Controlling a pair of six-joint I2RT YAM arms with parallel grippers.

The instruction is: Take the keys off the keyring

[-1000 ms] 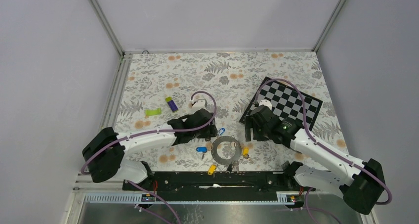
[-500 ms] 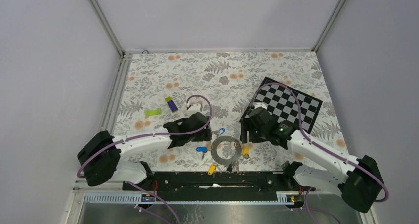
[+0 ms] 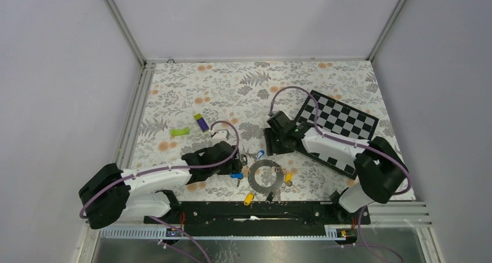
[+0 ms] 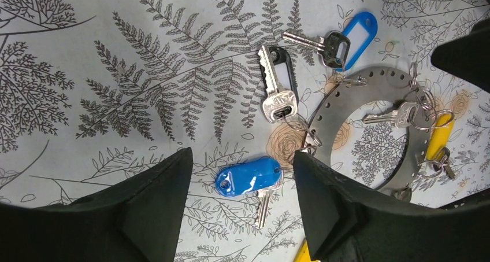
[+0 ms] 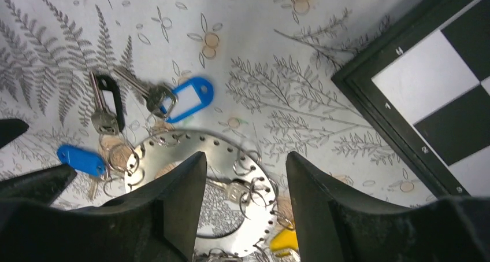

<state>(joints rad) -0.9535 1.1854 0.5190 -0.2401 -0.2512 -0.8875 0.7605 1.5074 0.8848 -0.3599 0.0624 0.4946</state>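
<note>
- large flat grey metal keyring [image 3: 253, 176] is lying flat close to the worktop's near edge, about mid-width, between the two arms
- small metal keys are fanning around it: black-headed key [image 4: 277, 91], light blue-tagged key [image 4: 357, 30], yellow-tagged key [image 4: 439, 137], and plain silver key [image 4: 398, 114] inside the hole; all are looking linked to it by thin wire loops
- dark blue-tagged key [image 4: 248, 178] is sitting just beside the rim; linked or free, cannot tell
- judging progress: nothing is clearly off yet, so nearly all the removal is remaining
- left gripper [image 4: 240, 165] is hovering with fingers spread, straddling the dark blue tag and gripping nothing
- right gripper [image 5: 245, 158] is hanging over the ring's far side, fingers apart, empty
- grey fern-and-flower print cloth [image 3: 243, 83] is covering the worktop; black-and-white checkerboard [image 3: 342, 121] is lying toward the right edge, green strip [image 3: 180, 132] and purple-and-green block [image 3: 201, 122] toward the left edge
- plain grey walls [image 3: 249, 19] and aluminium rails [image 3: 134, 115] are enclosing it
</note>
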